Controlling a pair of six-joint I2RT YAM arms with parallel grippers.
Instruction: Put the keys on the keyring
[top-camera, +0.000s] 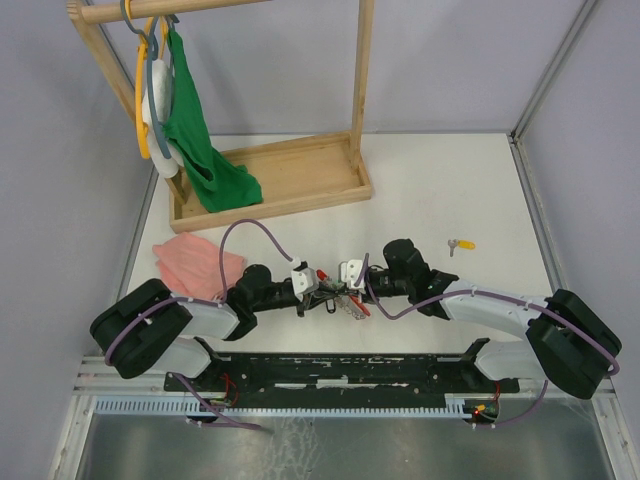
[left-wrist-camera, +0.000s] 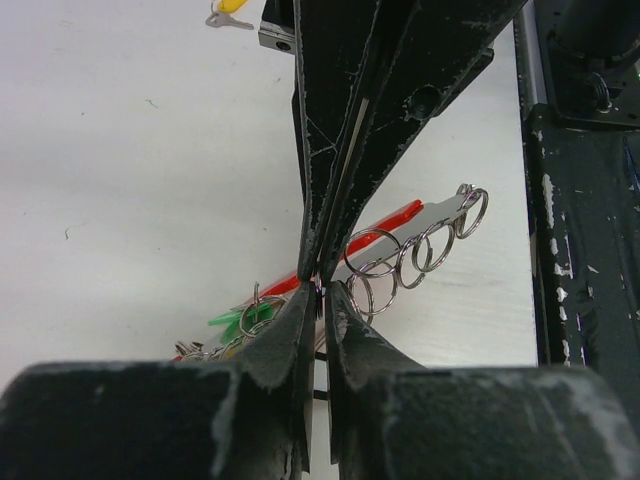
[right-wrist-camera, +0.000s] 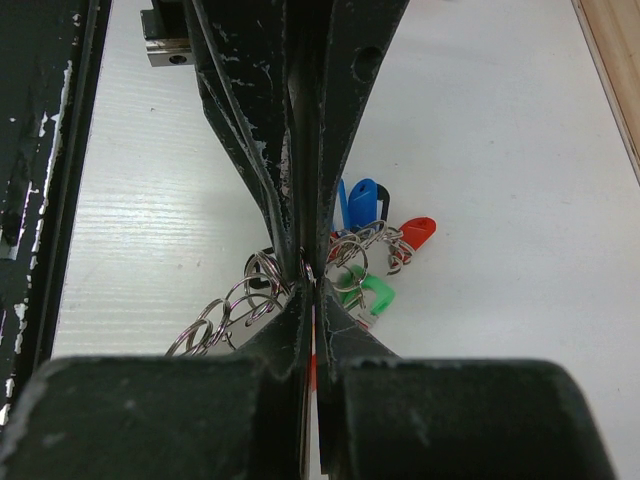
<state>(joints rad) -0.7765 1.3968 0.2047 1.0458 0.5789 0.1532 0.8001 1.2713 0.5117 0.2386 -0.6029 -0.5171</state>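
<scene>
Two narrow pinches: left gripper (left-wrist-camera: 318, 298) and right gripper (right-wrist-camera: 308, 285) meet tip to tip on the keyring (left-wrist-camera: 400, 262), green key (right-wrist-camera: 365, 293) in the bunch just beside, yellow key (top-camera: 462, 243) well apart on the table (top-camera: 480, 180). That thin wire could slip out if either arm tugs.

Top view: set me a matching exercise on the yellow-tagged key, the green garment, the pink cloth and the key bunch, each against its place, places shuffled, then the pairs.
Things:
1. yellow-tagged key
2. green garment
3. pink cloth
4. key bunch

Places:
A. hanging on the wooden rack
B. between the tips of the left gripper and the right gripper
C. lying alone, right part of the table
D. lying flat, left part of the table

Pairs: 1-C, 2-A, 3-D, 4-B
</scene>
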